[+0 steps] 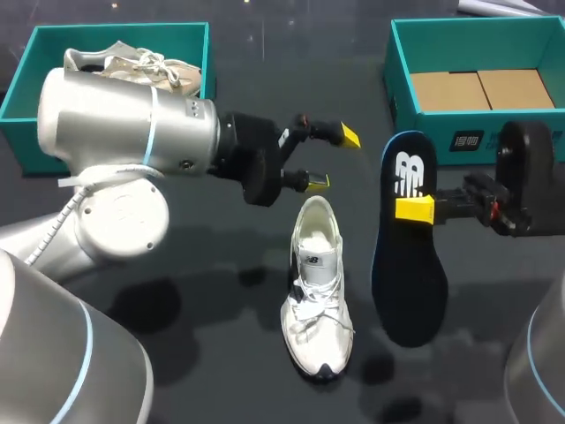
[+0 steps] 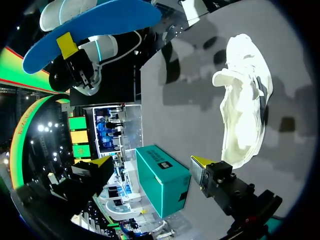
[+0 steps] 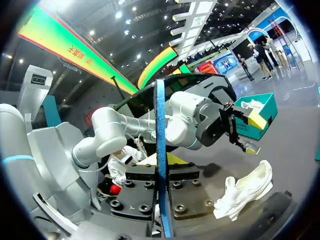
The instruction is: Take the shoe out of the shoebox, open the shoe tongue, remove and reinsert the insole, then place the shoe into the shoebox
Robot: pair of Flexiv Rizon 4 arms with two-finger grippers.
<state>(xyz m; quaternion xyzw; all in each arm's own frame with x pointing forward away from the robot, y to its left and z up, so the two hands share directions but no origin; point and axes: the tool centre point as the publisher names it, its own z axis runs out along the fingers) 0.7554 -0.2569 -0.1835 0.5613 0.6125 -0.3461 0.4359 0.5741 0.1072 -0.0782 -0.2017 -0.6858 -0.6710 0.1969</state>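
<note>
A white shoe [image 1: 318, 291] lies on the dark table, toe towards the front edge, its opening wide. In the left wrist view the shoe [image 2: 245, 100] lies ahead of the open fingers. My left gripper [image 1: 334, 159] hangs open just behind the shoe's heel, holding nothing. My right gripper [image 1: 415, 209] is shut on the dark blue insole [image 1: 408, 256], held above the table to the right of the shoe. In the right wrist view the insole [image 3: 160, 150] stands edge-on between the fingers, with the shoe [image 3: 245, 192] and my left gripper [image 3: 245, 132] beyond it.
A teal shoebox [image 1: 26, 88] at the back left holds a second, beige shoe [image 1: 141, 69]. Another teal shoebox [image 1: 402, 97] at the back right has a cardboard floor; it also shows ahead of the left gripper [image 2: 165, 180].
</note>
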